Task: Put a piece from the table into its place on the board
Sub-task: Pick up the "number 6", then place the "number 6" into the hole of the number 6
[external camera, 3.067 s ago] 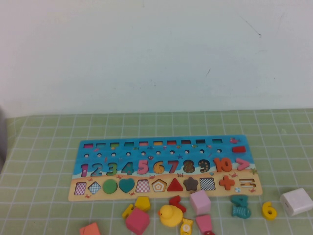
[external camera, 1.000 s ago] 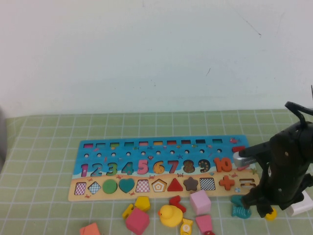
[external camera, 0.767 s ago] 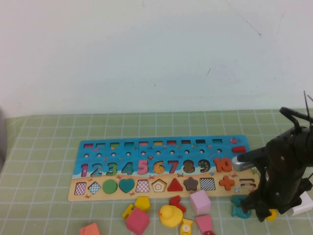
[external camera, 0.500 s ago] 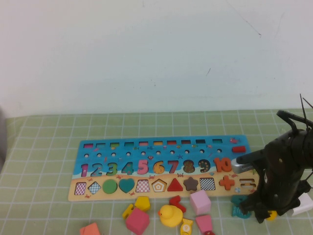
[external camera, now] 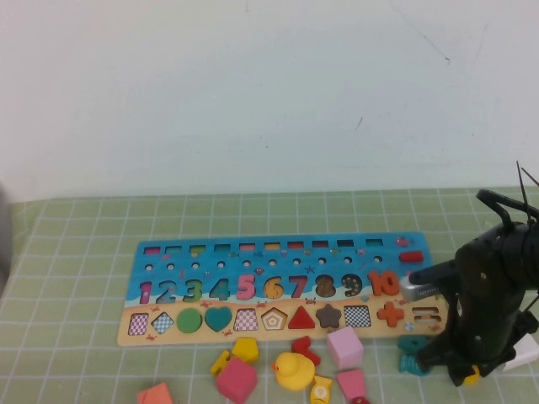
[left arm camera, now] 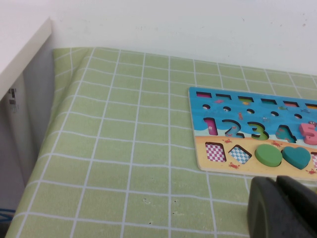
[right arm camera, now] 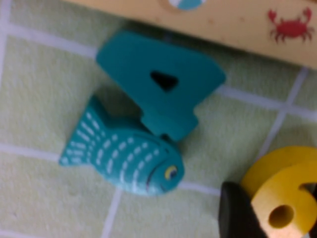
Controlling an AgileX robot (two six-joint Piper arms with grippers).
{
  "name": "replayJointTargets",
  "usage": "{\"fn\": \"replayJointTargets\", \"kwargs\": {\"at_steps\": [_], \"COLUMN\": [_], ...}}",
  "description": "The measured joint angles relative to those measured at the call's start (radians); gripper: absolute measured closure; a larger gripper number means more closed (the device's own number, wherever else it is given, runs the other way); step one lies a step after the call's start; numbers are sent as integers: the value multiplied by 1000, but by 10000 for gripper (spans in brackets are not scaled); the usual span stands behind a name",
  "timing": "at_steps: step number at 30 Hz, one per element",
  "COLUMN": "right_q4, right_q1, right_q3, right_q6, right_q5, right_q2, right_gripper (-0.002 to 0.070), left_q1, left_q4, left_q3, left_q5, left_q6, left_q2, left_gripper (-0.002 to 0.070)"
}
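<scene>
The yellow numeral 6 (right arm camera: 282, 198) lies on the green checked cloth near the board's right end; only a sliver of it (external camera: 472, 375) shows under the arm in the high view. My right gripper (external camera: 466, 370) is down over it, and in the right wrist view the gripper (right arm camera: 277, 213) has one black finger (right arm camera: 237, 213) at the 6's left edge. The long board (external camera: 278, 239) lies across the middle, its 6 slot (external camera: 274, 289) empty. My left gripper (left arm camera: 280, 208) is shut and empty, near the board's left end (left arm camera: 198, 148).
A teal 4 (right arm camera: 158, 84) and a teal fish (right arm camera: 124, 153) lie right beside the 6. A white cube (external camera: 524, 352) sits to its right. A yellow duck (external camera: 292, 370), pink blocks (external camera: 344, 347), a yellow pentagon (external camera: 245, 348) and red pieces lie along the board's front.
My right arm came in from the right, lowered over the yellow 6 and settled a little lower and nearer. The 6 is now beside one of its fingers. The left arm has not moved.
</scene>
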Motion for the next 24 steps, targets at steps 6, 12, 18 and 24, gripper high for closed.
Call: {"fn": "replayJointTargets", "kwargs": {"at_steps": [6,12,18,24], "right_q4": [0,54,290,353], "right_q1": [0,0,21,125], "right_q3": [0,-46,-157,-297], "right_q6": [-32,-74,-331,-392], "right_q5": [73,183,320,332], "right_q2": [-45,-139,-151,-131], "right_gripper": [402,402,402,402], "left_q1": [0,0,0,0], "left_q4": [0,0,0,0], "left_q3": [0,0,0,0], "left_q5": [0,0,0,0], "left_q6": [0,0,0,0], "left_q2": [0,0,0,0], "left_gripper": [676,676,676,676]}}
